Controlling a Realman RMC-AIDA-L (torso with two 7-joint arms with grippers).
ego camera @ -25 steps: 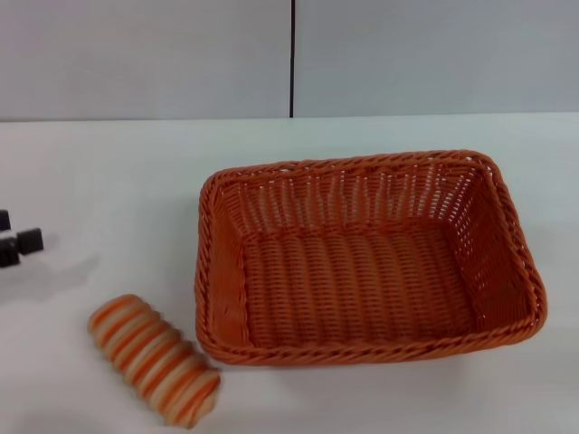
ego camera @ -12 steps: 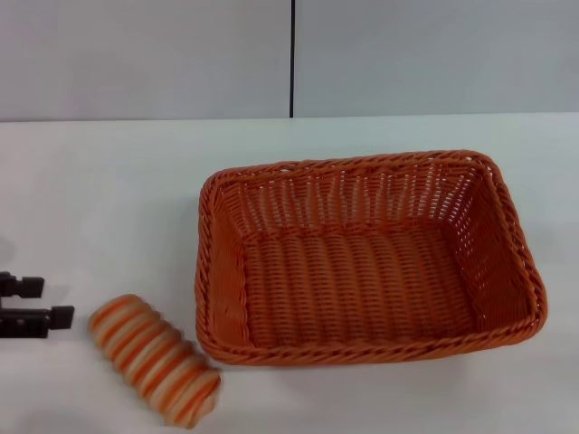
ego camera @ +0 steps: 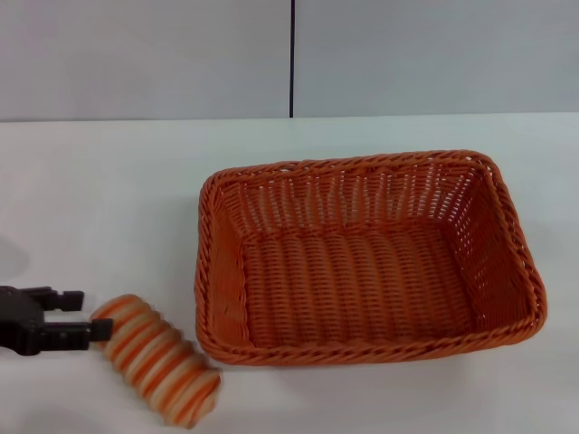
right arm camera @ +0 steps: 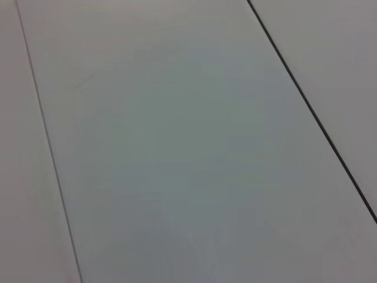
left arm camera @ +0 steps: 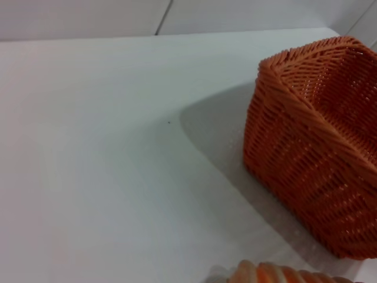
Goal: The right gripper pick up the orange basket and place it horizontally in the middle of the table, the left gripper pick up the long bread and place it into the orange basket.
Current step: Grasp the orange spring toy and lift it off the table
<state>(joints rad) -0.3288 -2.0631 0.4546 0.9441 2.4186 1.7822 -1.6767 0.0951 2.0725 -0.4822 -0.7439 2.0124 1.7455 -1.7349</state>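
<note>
One gripper [ego camera: 90,316] at work: left, jaws apart, at bread's [ego camera: 156,360] nine o'clock end for grasp; basket [ego camera: 362,258] at three o'clock.

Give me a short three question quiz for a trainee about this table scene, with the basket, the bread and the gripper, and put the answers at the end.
1. True or false: the bread lies inside the basket.
2. Which gripper shows in the head view? A) left B) right C) both
3. Fill in: the left gripper is open, its fingertips at the bread's ____ end, on the side away from the basket.

Key
1. False. It lies on the table, just outside the basket's near left corner.
2. A. The right one is not in view.
3. Left.
</note>
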